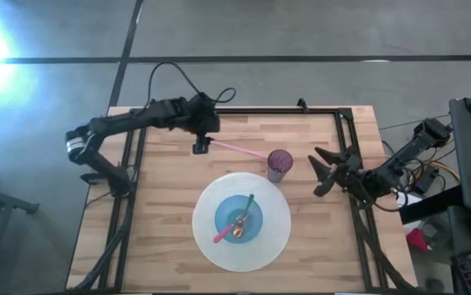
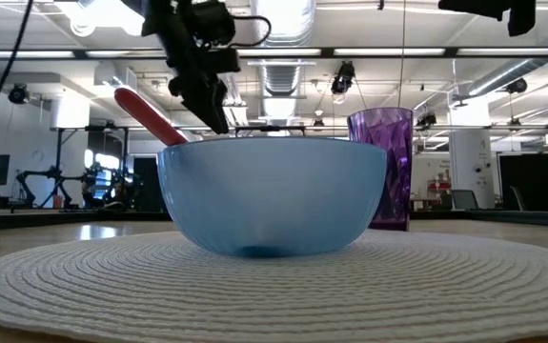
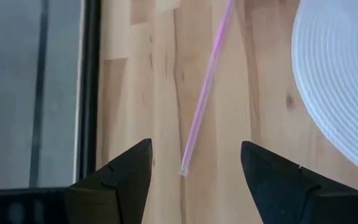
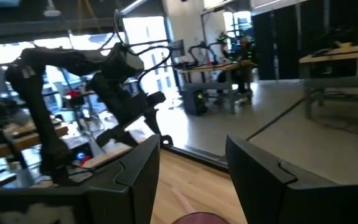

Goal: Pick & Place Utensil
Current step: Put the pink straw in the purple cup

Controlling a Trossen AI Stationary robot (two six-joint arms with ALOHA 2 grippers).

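- Pink thin plastic utensil (image 1: 239,149) lay on the wooden table (image 1: 161,213), between the left gripper (image 1: 201,146) and the purple tumbler (image 1: 279,164).
- Left gripper hovered with jaws apart, straddling its near tip.
- Descending squarely, centred, would help.
- Right gripper (image 1: 323,170) waited, open.

The wooden table (image 1: 161,205) carries a round white woven placemat (image 1: 210,246) near its front, a purple cup (image 1: 280,164) just behind the mat, and a thin pink straw (image 1: 239,149) lying flat.
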